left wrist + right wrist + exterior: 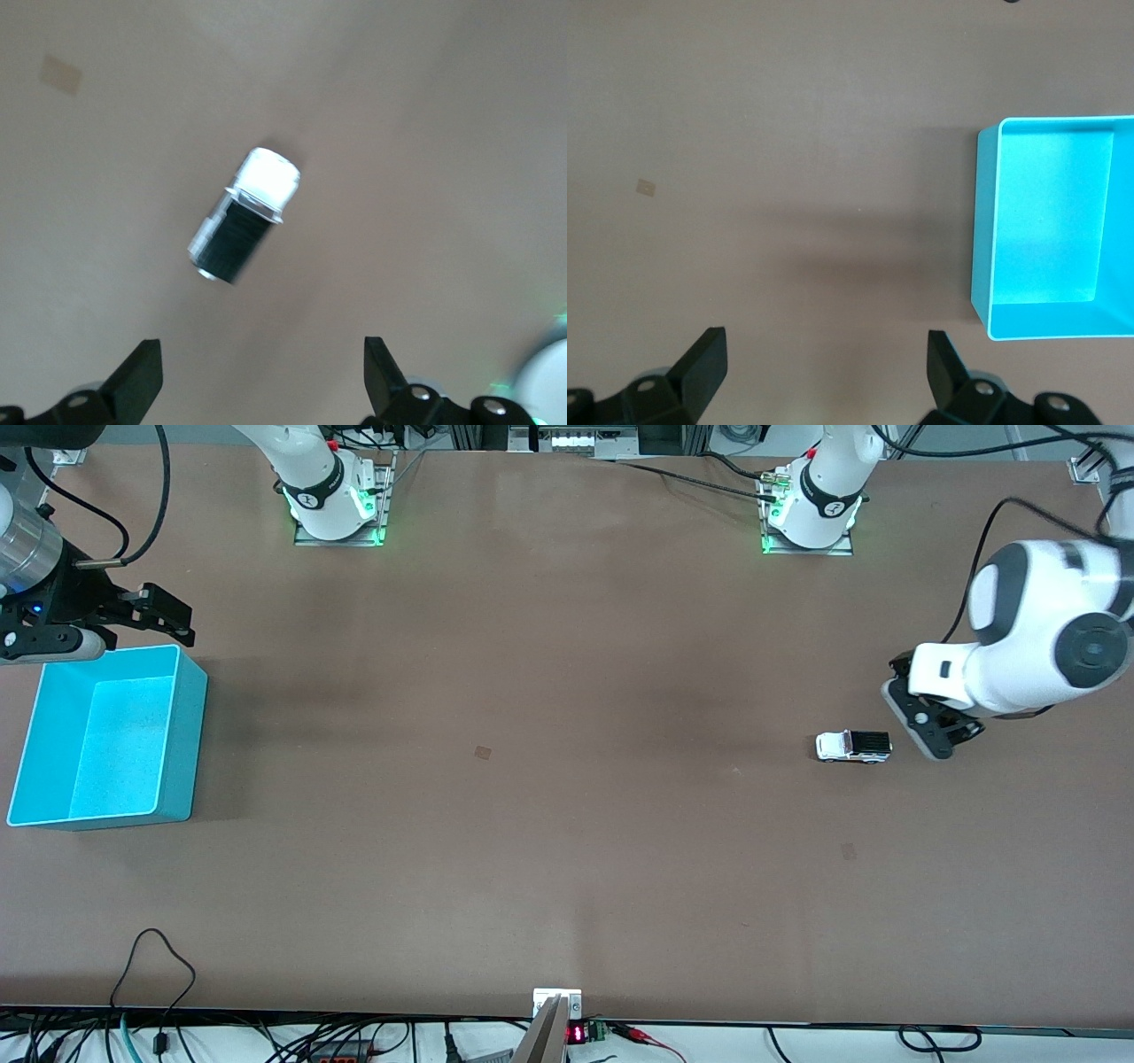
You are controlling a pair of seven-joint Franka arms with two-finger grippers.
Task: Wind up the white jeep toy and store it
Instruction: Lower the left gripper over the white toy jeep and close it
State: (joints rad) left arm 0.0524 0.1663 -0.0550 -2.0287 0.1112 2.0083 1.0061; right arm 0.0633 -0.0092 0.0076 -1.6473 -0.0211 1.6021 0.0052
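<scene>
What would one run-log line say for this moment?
small white toy jeep with black roof: on table, untouched | left gripper: open, beside jeep | right gripper: open, by empty teal plastic bin

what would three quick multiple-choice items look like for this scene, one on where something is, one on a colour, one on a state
1. Where is the white jeep toy?
A. inside the bin
B. on the table toward the left arm's end, beside the left gripper
C. held in the right gripper

2. What colour is the bin?
A. red
B. yellow
C. teal

3. What state is the left gripper in?
A. open, holding nothing
B. shut on the jeep
C. shut on the bin's rim

Answers:
1 B: the front view shows the jeep on the bare table next to the left gripper, with the bin at the right arm's end.
2 C: the front view and the right wrist view both show a teal bin.
3 A: the left wrist view shows its fingers spread apart with the jeep lying free on the table between and ahead of them.
</scene>
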